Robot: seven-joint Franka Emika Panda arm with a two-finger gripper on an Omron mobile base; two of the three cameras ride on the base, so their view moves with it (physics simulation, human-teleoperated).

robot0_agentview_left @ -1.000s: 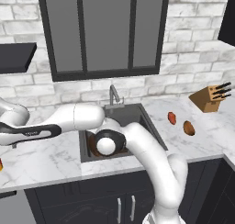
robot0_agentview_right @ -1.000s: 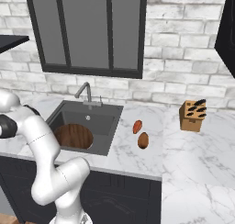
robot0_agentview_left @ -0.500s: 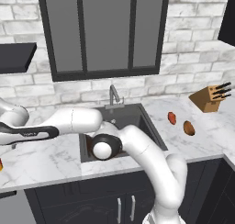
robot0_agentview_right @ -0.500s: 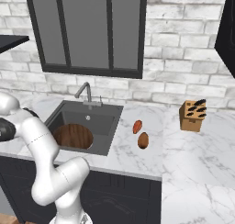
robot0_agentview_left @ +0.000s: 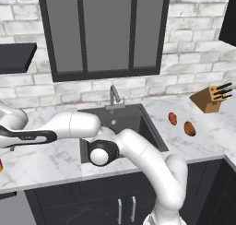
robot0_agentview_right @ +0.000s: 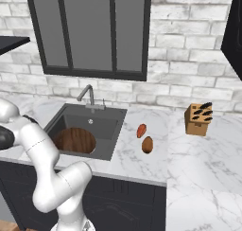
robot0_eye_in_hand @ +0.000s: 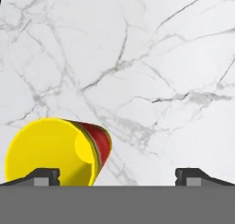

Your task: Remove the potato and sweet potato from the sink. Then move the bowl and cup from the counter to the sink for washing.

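My tool (robot0_eye_in_hand: 117, 175) has its fingers spread wide and it grasps nothing. It looks down on the white marble bench (robot0_eye_in_hand: 151, 67). The cup (robot0_eye_in_hand: 55, 152) stands on the bench near my left finger tip, outside the gap; its yellow mouth faces up to my camera, so its long axis is upright. The bowl (robot0_agentview_right: 74, 140) lies flat in the sink (robot0_agentview_right: 101, 119), mouth upward. The sweet potato (robot0_agentview_right: 141, 130) and the potato (robot0_agentview_right: 147, 144) lie on the bench right of the sink, close together.
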